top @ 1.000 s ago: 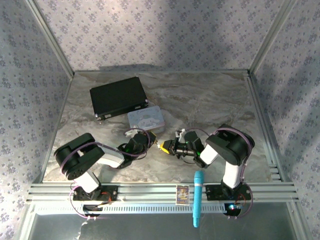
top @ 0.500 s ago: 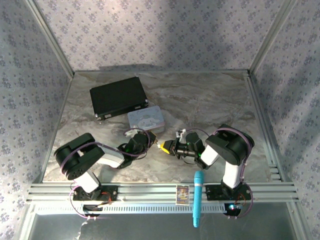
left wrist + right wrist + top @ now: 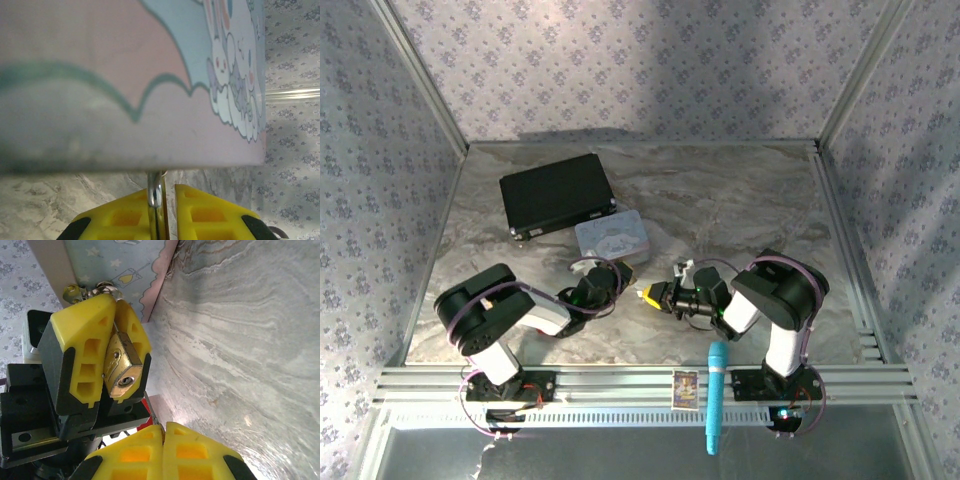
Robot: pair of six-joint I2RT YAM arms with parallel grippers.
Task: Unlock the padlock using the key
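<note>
Padlock (image 3: 122,371) | just beside tin (image 3: 120,260), keyhole facing right gripper (image 3: 162,432) | left gripper (image 3: 164,194) clamped on it | right gripper pressed together, key blade sticking out | risk: an off-line push twists it in the grip or shoves it into tin

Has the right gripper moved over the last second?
Yes, slightly: the right gripper has slid a little to the right, away from the pastel tin and back toward its own base.

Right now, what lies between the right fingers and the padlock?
Right wrist view: thin key blade, then open gap, red sliver behind, from shut right fingers to padlock clamped in left fingers.
</note>
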